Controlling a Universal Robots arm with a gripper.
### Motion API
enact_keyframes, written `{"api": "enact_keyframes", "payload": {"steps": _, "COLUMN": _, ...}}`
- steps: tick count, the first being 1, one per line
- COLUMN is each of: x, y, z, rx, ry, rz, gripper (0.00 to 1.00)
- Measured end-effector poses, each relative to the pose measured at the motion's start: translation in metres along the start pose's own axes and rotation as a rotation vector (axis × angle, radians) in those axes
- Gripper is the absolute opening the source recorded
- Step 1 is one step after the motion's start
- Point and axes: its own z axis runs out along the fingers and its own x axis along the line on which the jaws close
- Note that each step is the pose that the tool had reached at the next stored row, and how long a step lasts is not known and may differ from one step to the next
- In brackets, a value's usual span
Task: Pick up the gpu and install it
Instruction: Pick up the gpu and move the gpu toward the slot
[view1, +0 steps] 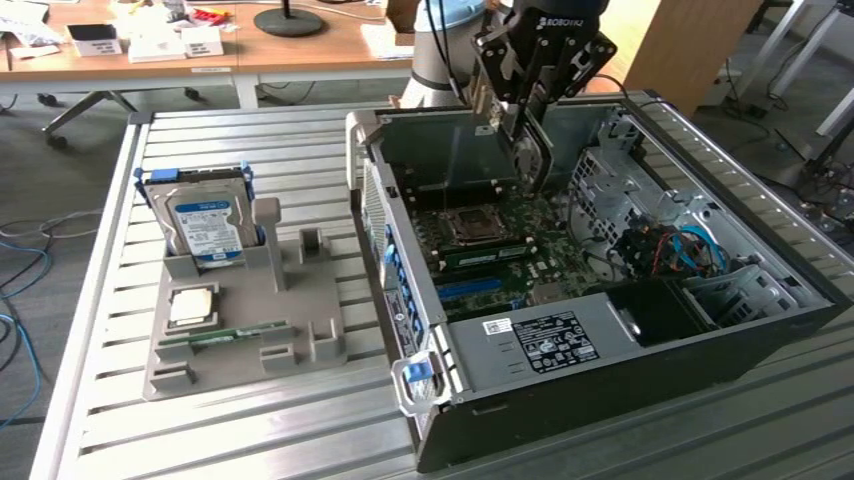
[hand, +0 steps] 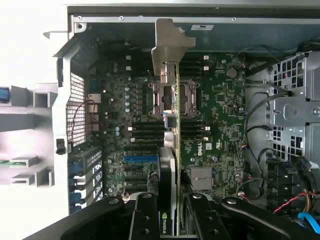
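The black metal gripper (view1: 523, 100) is pinching the gpu (view1: 534, 160), and its matte fingers (hand: 145, 215) are pressing on both flat faces of the card. The card is hanging upright, edge-down, inside the open case (view1: 601, 400) and over the motherboard (hand: 225, 115). Whether its lower edge is touching the board, I cannot tell.

The case is a boxy shell of black sheet steel with perforated grey bays. The board inside is dense green, studded with small parts, and a square silver socket (hand: 160, 97) is sitting near its middle.

All of this is resting on a ribbed aluminium table (view1: 267, 420). Toward the exterior view's left, a moulded grey tray (view1: 254, 300) is carrying a shiny drive (view1: 203, 225) standing on edge, a square CPU (view1: 191, 305) and a thin RAM stick (view1: 220, 338) standing on its long edge. Wooden desks (view1: 307, 50) are lining the room behind, above a grey floor (view1: 67, 170).

In the wrist view the gpu is showing as a thin green edge. A bent silver bracket (hand: 167, 45) is capping its far end, and a black cooler (hand: 165, 170) with a green logo is bulging from one face.
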Motion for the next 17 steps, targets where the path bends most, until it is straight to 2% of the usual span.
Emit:
{"api": "enact_keyframes", "payload": {"steps": 7, "x": -0.002, "y": 0.0002, "z": 0.0002, "rx": -0.0001, "ry": -0.0001, "rz": 0.000, "gripper": 0.27}}
{"api": "enact_keyframes", "payload": {"steps": 17, "x": -0.024, "y": 0.0009, "z": 0.0015, "rx": -0.0012, "ry": 0.0000, "rz": 0.000, "gripper": 0.27}}
